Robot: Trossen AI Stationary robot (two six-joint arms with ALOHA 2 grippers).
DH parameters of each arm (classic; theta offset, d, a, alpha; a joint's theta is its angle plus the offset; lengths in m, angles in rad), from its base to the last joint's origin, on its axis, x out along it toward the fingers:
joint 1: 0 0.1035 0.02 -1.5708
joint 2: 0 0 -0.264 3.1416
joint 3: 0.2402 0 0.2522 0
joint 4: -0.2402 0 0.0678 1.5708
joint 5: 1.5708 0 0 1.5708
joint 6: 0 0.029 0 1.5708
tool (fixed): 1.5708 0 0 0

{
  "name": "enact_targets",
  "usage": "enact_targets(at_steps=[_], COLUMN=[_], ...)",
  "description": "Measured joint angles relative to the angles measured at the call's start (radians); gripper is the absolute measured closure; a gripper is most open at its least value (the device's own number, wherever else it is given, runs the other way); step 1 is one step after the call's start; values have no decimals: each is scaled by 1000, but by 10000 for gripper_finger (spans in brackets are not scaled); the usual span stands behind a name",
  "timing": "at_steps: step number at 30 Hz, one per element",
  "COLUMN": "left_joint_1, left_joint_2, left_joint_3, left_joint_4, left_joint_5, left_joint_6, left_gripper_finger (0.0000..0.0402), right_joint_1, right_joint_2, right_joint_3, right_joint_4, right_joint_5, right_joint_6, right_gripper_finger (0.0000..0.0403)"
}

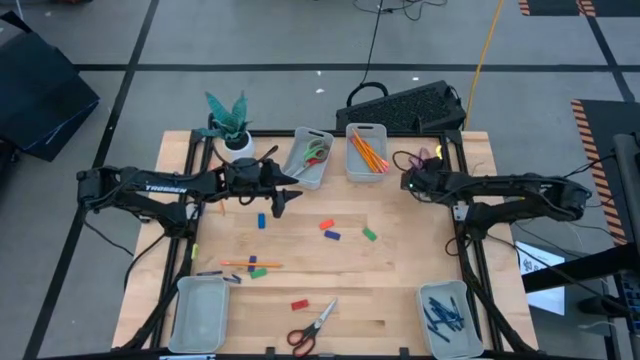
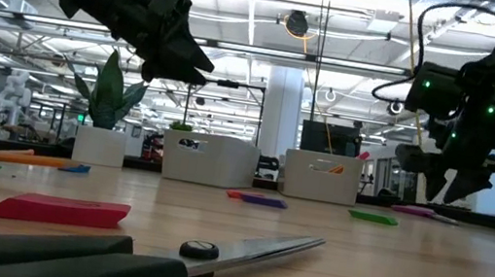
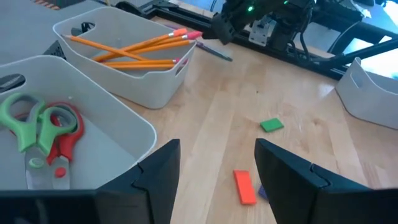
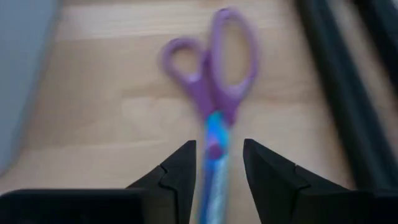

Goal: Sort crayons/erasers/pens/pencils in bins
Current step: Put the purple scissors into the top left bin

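My left gripper (image 1: 283,200) (image 3: 217,177) hangs open above the table beside a bin (image 1: 310,160) that holds green and red scissors (image 3: 40,127). The neighbouring bin (image 1: 366,152) holds orange pencils (image 3: 140,50). Red (image 3: 244,186), green (image 3: 271,125) and blue (image 1: 333,236) erasers lie loose mid-table, and one pencil (image 1: 250,264) lies nearer the front left. Dark blue pens (image 1: 443,315) fill the near right bin. My right gripper (image 1: 408,182) (image 4: 219,165) is open, its fingers on either side of the blade of purple scissors (image 4: 214,68) lying flat at the far right.
An empty bin (image 1: 200,312) stands at the near left. Red-handled scissors (image 1: 312,327) and a red eraser (image 1: 299,304) lie near the front edge. A white plant pot (image 1: 237,143) stands at the far left. A dark frame rail (image 4: 336,93) runs beside the purple scissors.
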Motion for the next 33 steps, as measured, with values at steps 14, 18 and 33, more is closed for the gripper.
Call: enact_targets(at_steps=[14,18,33], left_joint_1=[-3,-3,-21], left_joint_2=[0,0,0], left_joint_3=[0,0,0], left_joint_4=[-7,-8,-12], left_joint_5=[9,9,9], left_joint_6=[-46,-54,-45], left_gripper_finger=[192,192,192], right_joint_1=[-64,-67,-24], right_joint_2=[179,193,132], right_joint_3=[-19,-18,-38], right_joint_4=[266,253,218], right_joint_5=[-2,9,-1], right_joint_6=[-96,-75,51], right_gripper_finger=[204,209,220])
